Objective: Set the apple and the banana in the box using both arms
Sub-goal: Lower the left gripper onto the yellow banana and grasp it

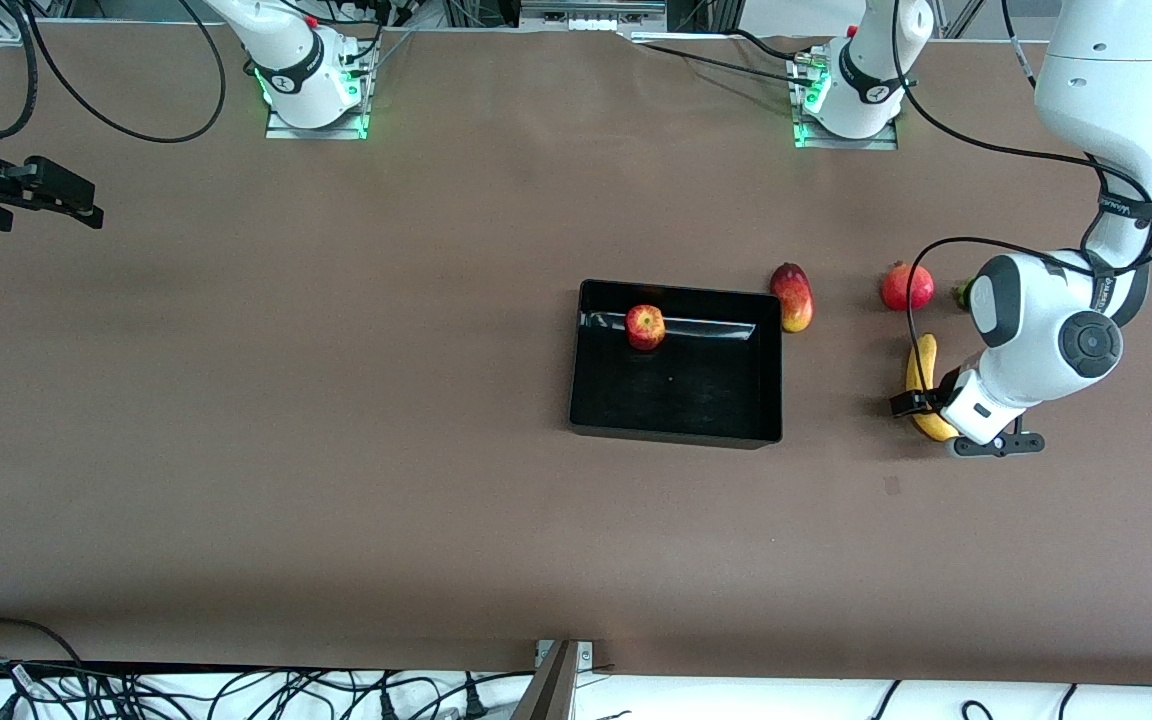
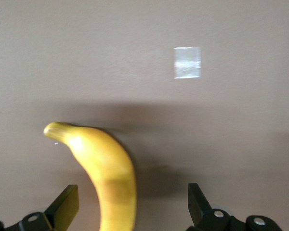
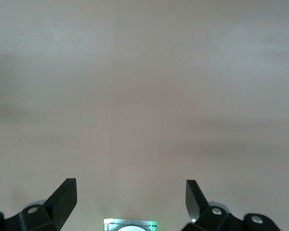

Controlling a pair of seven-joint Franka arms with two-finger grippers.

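The small red-and-yellow apple [image 1: 645, 327] sits inside the shallow glossy black plastic box [image 1: 676, 432], close to the wall farthest from the front camera, with bare black floor around it. The long curved yellow banana [image 1: 921, 368] lies on the brown table [image 1: 336, 400] toward the left arm's end, well apart from the box, between the wide-spread fingers [image 2: 65, 208] of the left gripper [image 2: 131, 211], not clamped. The right gripper [image 3: 130, 204] waits wide open over bare table at the right arm's end.

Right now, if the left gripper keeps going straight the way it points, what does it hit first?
Most likely the banana: it lies between the open fingers of the left gripper, on the table.
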